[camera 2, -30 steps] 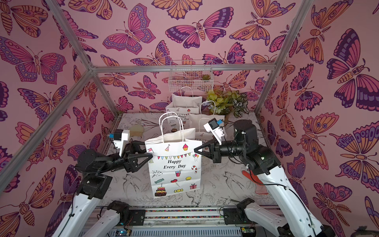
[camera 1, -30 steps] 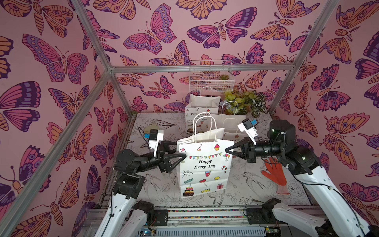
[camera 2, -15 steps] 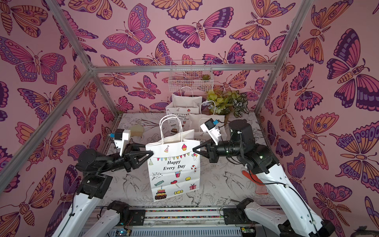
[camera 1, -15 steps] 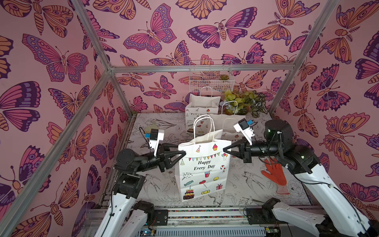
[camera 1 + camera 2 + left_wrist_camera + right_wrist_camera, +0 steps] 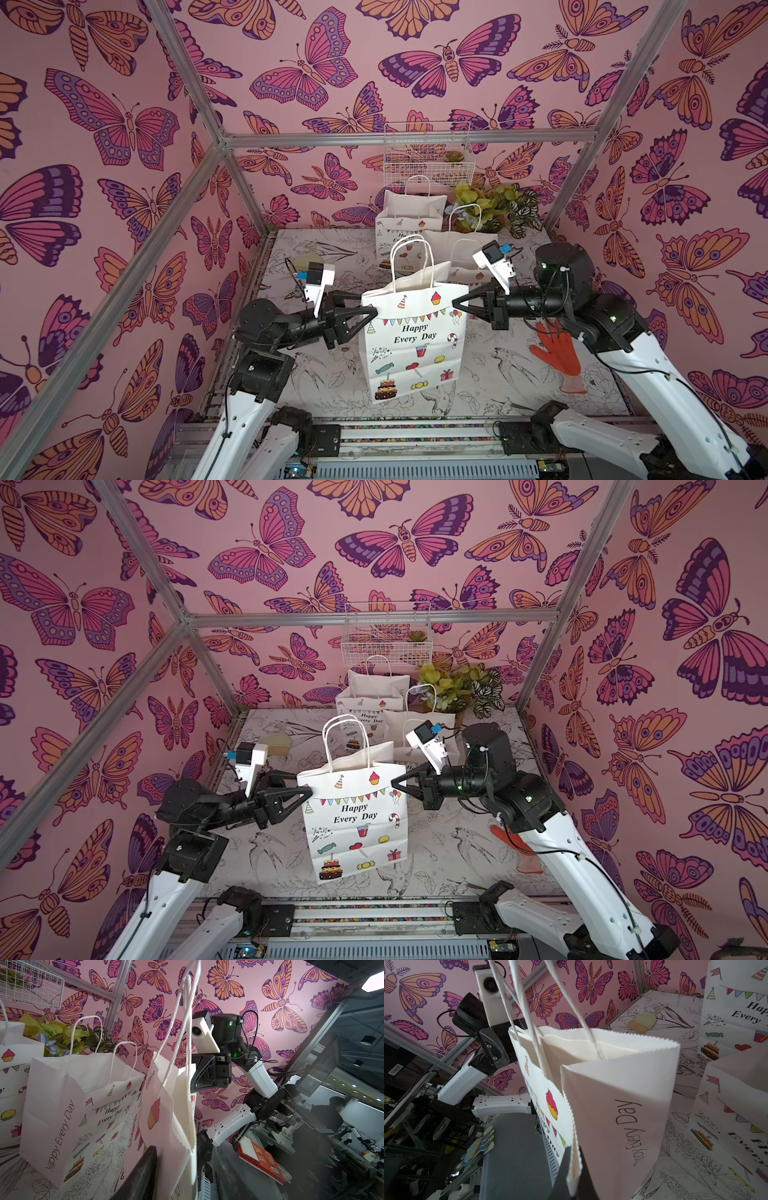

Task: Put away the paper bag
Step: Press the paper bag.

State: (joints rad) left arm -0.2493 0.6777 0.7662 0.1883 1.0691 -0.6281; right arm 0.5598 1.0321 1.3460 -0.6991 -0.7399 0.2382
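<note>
Your bag (image 5: 411, 345) is between the left gripper (image 5: 372, 308) and right gripper (image 5: 457, 300), two more bags (image 5: 453, 245) behind it. A glove (image 5: 557, 357) lies on the surface (image 5: 324, 374) to its right, a plant (image 5: 498, 203) back right.

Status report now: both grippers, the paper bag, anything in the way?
Right gripper shut on paper bag top edge. Left gripper at opposite top corner, grip unclear. Bag upright between arms. Two more bags close behind; orange glove beside right arm.
</note>
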